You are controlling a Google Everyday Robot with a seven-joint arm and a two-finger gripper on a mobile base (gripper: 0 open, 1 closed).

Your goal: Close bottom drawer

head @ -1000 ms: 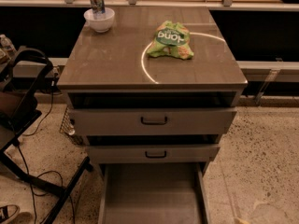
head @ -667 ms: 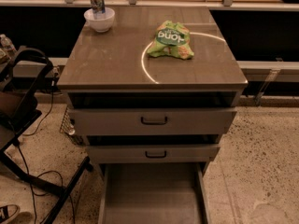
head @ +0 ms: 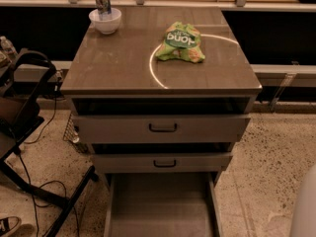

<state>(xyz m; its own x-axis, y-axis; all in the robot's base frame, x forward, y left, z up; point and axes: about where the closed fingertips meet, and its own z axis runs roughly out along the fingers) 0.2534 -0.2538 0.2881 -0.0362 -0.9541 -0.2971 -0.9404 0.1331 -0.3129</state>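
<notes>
The bottom drawer [head: 160, 204] is pulled far out of the grey-brown cabinet. Its long shallow tray is empty, and its front and handle lie below the picture's lower edge. Above it, the middle drawer [head: 163, 162] and the top drawer [head: 162, 127] each stand a little way out, both with a small dark bar handle. My gripper is not in view. A pale rounded shape [head: 305, 206] at the bottom right edge looks like part of my arm, to the right of the open tray.
On the cabinet top [head: 113, 68] lie a green snack bag [head: 180, 42] and a white bowl [head: 105, 20] with a can in it. A black chair frame [head: 24, 132] and cables stand on the floor to the left. A shelf runs behind.
The pale shape has come into view at the bottom right edge. The cabinet, drawers and the things on top have not moved.
</notes>
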